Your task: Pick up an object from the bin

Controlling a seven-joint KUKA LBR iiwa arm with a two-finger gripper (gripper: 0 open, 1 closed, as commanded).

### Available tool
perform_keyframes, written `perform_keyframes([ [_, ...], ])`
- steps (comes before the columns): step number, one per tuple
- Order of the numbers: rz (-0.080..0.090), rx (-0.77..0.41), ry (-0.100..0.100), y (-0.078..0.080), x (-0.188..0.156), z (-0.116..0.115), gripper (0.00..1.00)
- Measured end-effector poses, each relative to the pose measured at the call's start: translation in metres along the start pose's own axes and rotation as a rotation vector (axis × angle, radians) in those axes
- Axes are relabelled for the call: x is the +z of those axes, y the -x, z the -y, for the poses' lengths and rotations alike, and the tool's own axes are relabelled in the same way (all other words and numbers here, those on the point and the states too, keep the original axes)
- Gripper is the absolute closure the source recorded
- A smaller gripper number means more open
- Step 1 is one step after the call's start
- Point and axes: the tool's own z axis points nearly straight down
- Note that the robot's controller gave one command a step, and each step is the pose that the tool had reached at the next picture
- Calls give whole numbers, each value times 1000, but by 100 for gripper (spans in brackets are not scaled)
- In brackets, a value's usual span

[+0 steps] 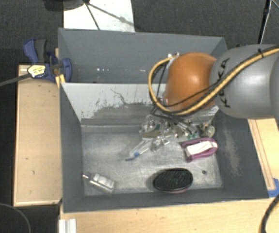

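Black oval pad [172, 179] lies in front of the tool [160, 135], whose opening I cannot tell; just beside it, a clear blue-tipped stick [140, 149], thin and slanted, might slip away.

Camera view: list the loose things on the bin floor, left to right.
Small silvery block → clear stick with a blue tip → black oval thing → purple-and-white thing.
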Motion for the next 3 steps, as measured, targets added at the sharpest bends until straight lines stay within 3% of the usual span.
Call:
perform_keyframes([
  [2, 2, 9, 0, 3, -21, 1, 100],
  [3, 2, 16, -1, 5, -73, 1, 100],
])
